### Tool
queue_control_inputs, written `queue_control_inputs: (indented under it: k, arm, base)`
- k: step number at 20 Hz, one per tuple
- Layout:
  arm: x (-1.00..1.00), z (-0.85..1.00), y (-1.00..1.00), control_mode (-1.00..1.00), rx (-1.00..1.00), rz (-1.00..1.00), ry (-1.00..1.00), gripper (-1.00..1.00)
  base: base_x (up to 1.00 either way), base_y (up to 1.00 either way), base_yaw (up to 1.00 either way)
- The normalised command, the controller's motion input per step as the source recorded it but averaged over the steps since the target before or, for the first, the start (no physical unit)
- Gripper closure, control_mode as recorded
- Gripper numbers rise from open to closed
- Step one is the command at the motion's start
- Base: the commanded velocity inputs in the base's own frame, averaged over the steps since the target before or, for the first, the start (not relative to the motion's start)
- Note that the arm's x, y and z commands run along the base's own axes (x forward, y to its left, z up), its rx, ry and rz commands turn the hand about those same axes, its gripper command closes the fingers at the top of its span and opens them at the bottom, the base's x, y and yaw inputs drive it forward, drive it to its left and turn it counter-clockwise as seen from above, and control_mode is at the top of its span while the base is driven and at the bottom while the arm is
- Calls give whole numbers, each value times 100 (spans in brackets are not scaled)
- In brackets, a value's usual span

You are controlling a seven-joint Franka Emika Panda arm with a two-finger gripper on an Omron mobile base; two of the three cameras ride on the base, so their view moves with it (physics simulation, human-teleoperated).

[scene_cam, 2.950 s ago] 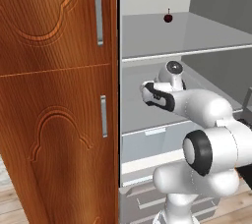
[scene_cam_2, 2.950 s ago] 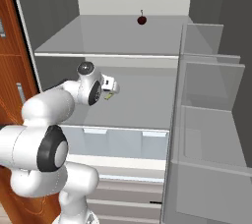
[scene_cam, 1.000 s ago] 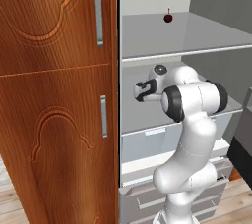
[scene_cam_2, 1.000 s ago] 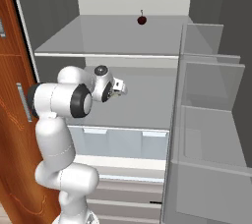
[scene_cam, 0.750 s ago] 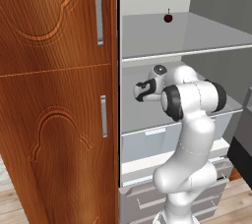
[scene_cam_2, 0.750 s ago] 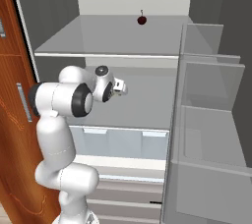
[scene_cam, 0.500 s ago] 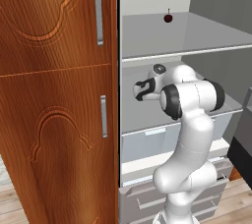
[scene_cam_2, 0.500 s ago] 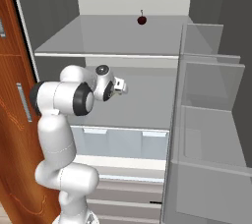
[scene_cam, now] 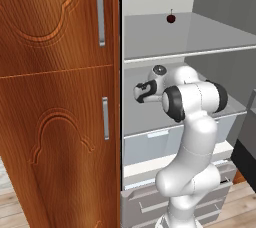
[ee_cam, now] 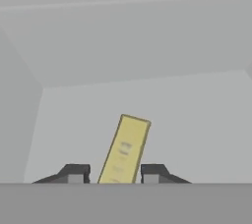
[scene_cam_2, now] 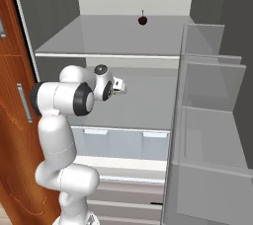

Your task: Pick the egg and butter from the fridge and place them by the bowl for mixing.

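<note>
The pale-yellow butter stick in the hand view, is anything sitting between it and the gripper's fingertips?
Nothing visible does. The thin pale-yellow butter stick sits tilted between the two dark fingertips of the gripper, on the fridge's pale grey shelf.

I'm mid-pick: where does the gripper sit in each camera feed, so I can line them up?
Left base view: gripper at centre, left of the arm's elbow, inside the fridge.
Right base view: gripper left of centre, pointing right.
Hand view: gripper at bottom centre, the butter between its tips.
Shared landmark: the grey middle shelf beneath the gripper.
</note>
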Motion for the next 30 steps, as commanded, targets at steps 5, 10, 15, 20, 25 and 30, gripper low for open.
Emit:
queue_control_inputs:
  k: [5, 10, 15, 20, 25, 30]
  arm:
    - [-42, -42, -7, -100, 0, 0, 0, 100]
    - [-63, -22, -18, -100, 0, 0, 0, 100]
    - [-78, 4, -22, -100, 3, 0, 0, 100]
    - [-70, 27, -13, -100, 0, 0, 0, 100]
    - [-63, 50, -9, -100, 1, 0, 8, 100]
    - [-63, 58, -6, -100, 5, 0, 12, 100]
  base:
    - [0, 0, 0]
    - [0, 0, 0]
    - [0, 0, 0]
    - [0, 0, 0]
    - [0, 0, 0]
    - [0, 0, 0]
